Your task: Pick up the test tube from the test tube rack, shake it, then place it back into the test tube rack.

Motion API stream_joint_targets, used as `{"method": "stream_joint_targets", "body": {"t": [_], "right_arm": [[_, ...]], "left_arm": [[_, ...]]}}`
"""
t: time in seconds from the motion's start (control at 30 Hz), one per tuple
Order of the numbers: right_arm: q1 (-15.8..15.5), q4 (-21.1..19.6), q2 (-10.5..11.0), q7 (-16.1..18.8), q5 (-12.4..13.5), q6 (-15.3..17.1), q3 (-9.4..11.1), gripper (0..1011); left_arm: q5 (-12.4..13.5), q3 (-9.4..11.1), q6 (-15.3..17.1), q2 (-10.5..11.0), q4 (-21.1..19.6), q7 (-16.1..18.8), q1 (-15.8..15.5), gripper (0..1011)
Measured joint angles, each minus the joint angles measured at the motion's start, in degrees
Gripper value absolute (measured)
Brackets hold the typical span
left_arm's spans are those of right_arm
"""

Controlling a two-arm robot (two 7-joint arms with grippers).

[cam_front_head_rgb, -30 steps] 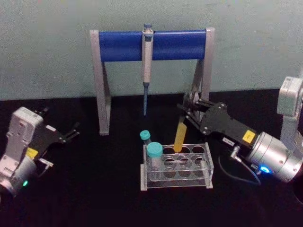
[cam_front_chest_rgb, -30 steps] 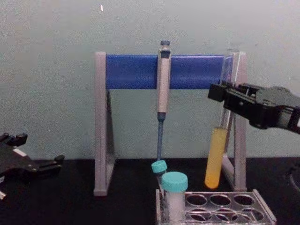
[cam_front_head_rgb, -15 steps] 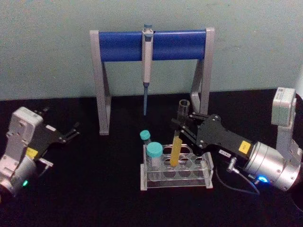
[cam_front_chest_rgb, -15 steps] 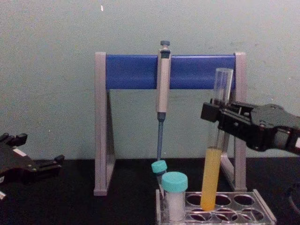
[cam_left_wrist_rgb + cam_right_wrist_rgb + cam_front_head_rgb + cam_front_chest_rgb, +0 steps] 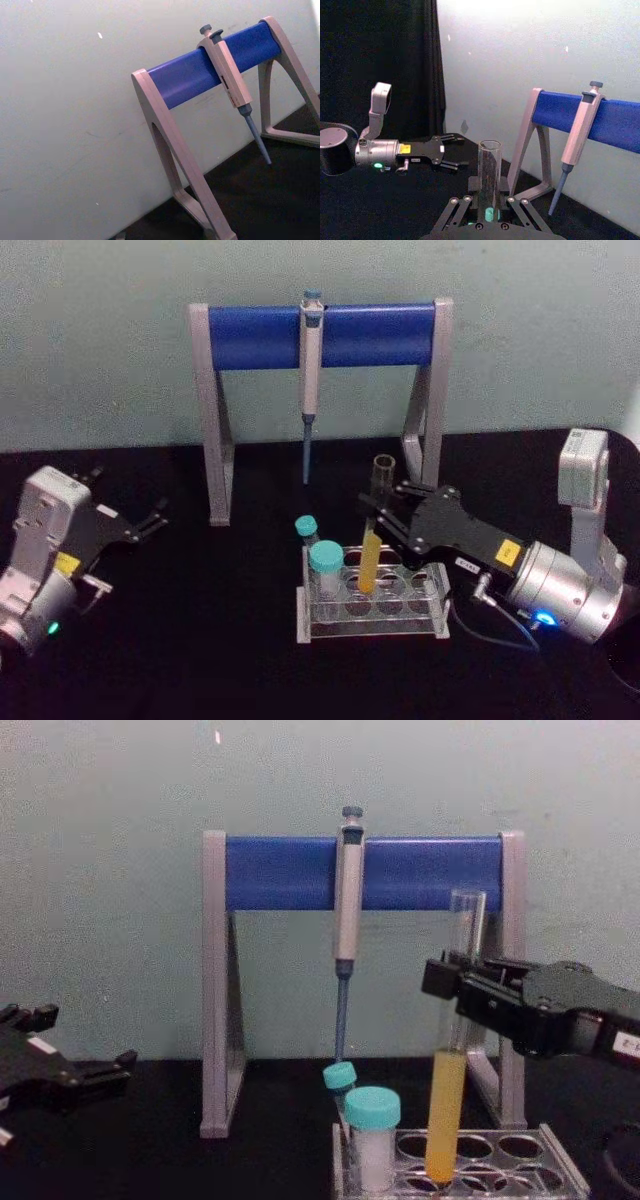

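The test tube [image 5: 374, 530] is a tall clear glass tube with yellow-orange liquid in its lower part. It stands nearly upright with its bottom end at the mouth of a front-row hole of the clear test tube rack [image 5: 372, 626]. My right gripper [image 5: 384, 512] is shut on the test tube's [image 5: 452, 1050] clear upper part, above the liquid, reaching in from the right [image 5: 452, 988]. In the right wrist view the open-topped test tube [image 5: 489, 172] rises between the fingers [image 5: 454, 201]. My left gripper [image 5: 128, 492] rests open at the far left, away from the rack [image 5: 565, 1165].
Two teal-capped tubes [image 5: 325, 570] stand at the rack's left end. Behind the rack is a grey-and-blue stand [image 5: 320, 335] with a pipette [image 5: 310, 370] hanging from its bar. The black table ends at a pale wall behind.
My right gripper has come down with the test tube. The tube's bottom, which hung above the rack a second ago, is now lower, at the mouth of a rack hole. The left arm has not moved.
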Motion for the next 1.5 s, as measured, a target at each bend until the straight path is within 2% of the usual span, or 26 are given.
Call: {"method": "stream_joint_targets", "body": {"t": [0.9, 1.5], "right_arm": [[1.82, 5.16, -2.55, -0.94, -2.95, 0.07, -1.87, 234], [2.19, 7.74, -3.85, -1.0, -3.75, 0.71, -2.62, 234]], "left_arm": [[0.0, 0.0, 0.0, 0.0, 0.0, 0.0, 0.0, 1001], [0.0, 0.0, 0.0, 0.0, 0.0, 0.0, 0.0, 1001]]}}
